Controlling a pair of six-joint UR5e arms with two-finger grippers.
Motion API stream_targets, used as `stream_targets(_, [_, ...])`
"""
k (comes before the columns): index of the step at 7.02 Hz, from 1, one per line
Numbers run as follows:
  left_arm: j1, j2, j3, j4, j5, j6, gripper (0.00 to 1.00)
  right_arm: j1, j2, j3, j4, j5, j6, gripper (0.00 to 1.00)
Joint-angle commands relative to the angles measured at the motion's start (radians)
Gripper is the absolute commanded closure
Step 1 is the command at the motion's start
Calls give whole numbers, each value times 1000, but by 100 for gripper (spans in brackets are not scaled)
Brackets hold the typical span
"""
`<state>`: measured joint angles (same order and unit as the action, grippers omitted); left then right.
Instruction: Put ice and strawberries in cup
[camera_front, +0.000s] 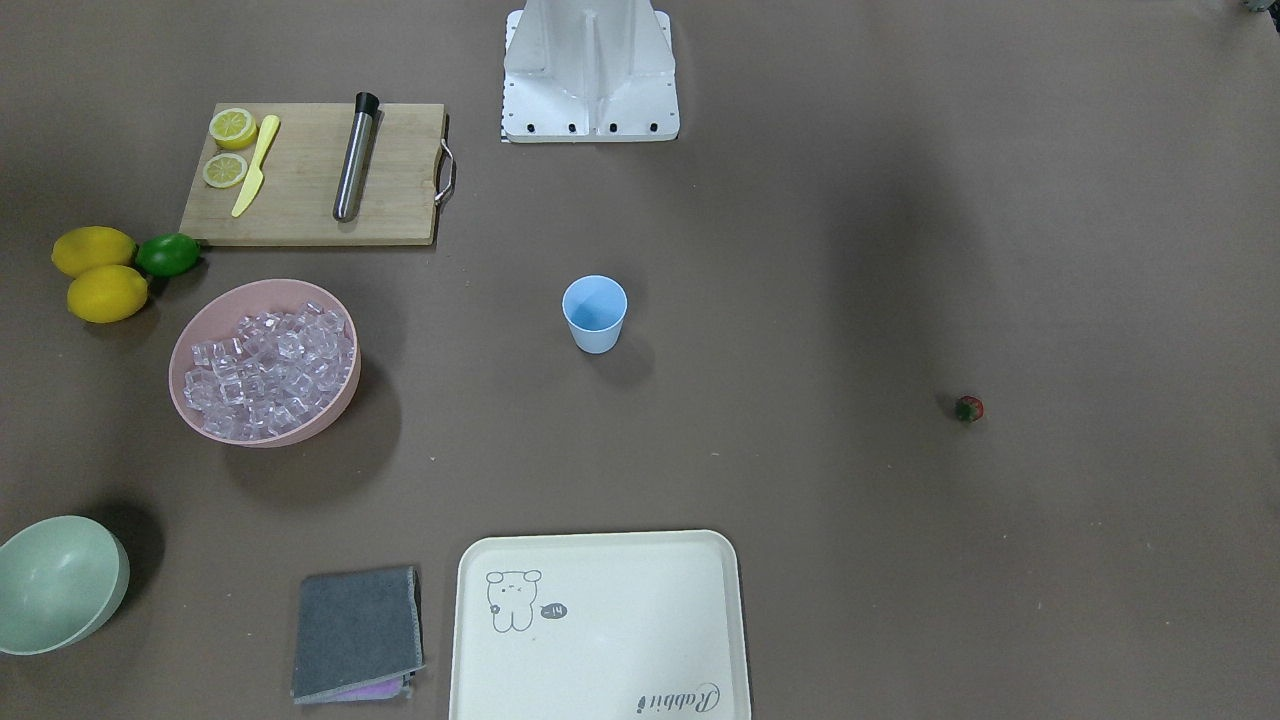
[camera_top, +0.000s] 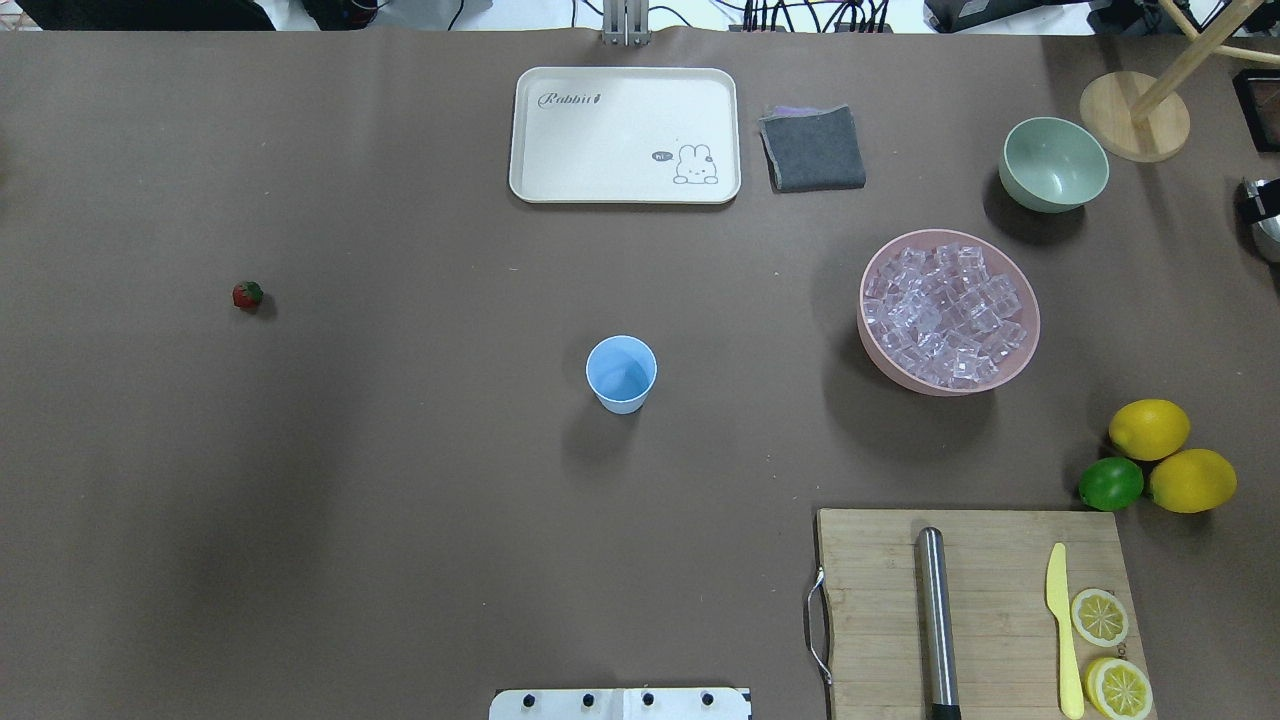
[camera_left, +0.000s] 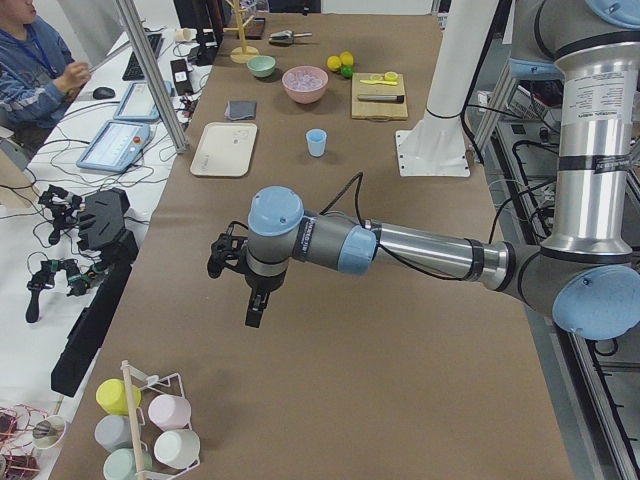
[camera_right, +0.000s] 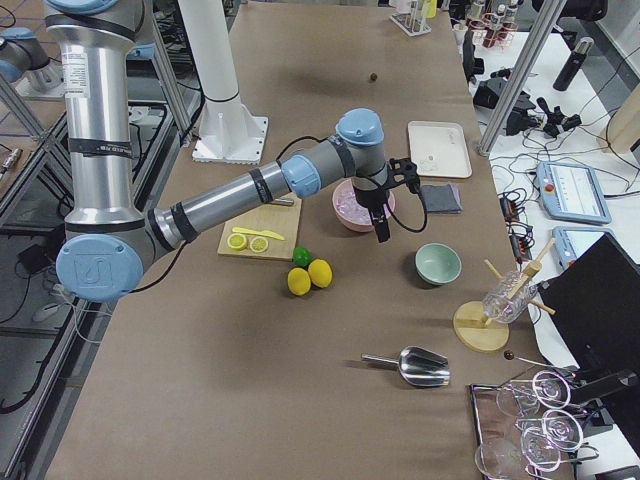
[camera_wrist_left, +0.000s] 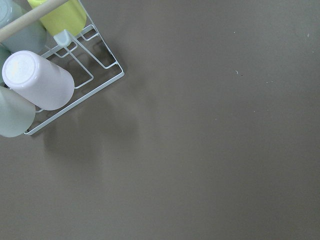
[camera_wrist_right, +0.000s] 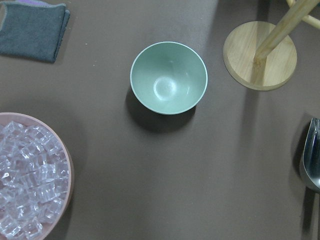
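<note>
Both left gripper (camera_left: 255, 306) and right gripper (camera_right: 382, 226) hang clear, spread or pinched I cannot tell, leaving the cup (camera_top: 621, 375) reachable between ice (camera_top: 945, 315) right and strawberry (camera_top: 247, 295) left.

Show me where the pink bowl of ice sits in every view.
Front-facing: pink bowl left of centre.
Overhead: pink bowl right of centre.
Exterior left: pink bowl far away, top centre.
Exterior right: pink bowl at centre, partly behind the right arm.
Left wrist: not in it.
Right wrist: pink bowl lower-left corner, cut off.
Landmark: the pale green bowl nearby.
</note>
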<state>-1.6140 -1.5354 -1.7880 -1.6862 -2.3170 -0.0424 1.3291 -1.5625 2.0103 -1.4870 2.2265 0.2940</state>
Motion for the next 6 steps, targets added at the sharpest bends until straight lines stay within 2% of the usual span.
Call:
stream_targets(1, [2, 6, -17, -17, -5, 1, 2, -13, 1, 8, 4, 12, 5, 0])
stream_targets(4, [6, 3, -22, -18, -4, -1, 2, -137, 65, -4, 16, 30, 45, 0])
stream_targets(6, [22, -3, -21, -20, -4, -2, 2, -247, 183, -77, 156, 13, 286, 2])
